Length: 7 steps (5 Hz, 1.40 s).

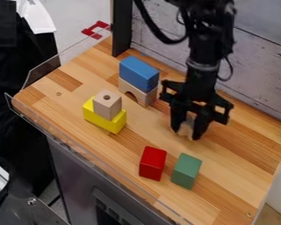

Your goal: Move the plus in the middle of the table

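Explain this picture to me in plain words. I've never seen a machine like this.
The black machine is a robot arm, coming in from the top edge. At its lower end is the claw, which does the grasping. One fixed camera looks down at a slant on the wooden tabletop.

Left of the claw, a blue block rests on a wooden arch, and a wooden block with a hole sits on a yellow block. Nearer the camera stand a red block and a green block.

A pale wooden piece is at the claw; I can't tell whether it is gripped.
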Tool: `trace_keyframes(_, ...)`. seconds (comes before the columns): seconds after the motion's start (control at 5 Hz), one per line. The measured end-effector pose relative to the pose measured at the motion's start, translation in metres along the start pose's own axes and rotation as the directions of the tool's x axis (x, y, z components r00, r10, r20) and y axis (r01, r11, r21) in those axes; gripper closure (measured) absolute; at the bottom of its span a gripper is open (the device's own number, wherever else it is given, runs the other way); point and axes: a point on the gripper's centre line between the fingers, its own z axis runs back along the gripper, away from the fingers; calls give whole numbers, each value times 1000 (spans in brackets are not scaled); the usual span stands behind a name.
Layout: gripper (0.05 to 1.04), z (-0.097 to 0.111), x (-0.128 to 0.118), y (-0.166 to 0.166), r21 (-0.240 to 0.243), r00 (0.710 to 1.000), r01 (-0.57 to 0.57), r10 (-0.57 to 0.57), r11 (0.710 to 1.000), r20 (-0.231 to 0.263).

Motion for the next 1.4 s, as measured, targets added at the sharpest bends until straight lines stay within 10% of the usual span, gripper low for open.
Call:
trace_keyframes(0.2, 567, -1, 2, 0, -1, 1000, -14, 14, 1000, 19)
trace_keyframes(0.6, 79, 8, -5, 1, 1, 1000, -19, 19, 1000, -6)
trace_keyframes(1.0, 83, 92, -22, 0, 16, 991, 14, -16, 1000, 130)
trace_keyframes(1.4, 83, 86, -51, 8, 43, 998, -34, 32, 998, 48)
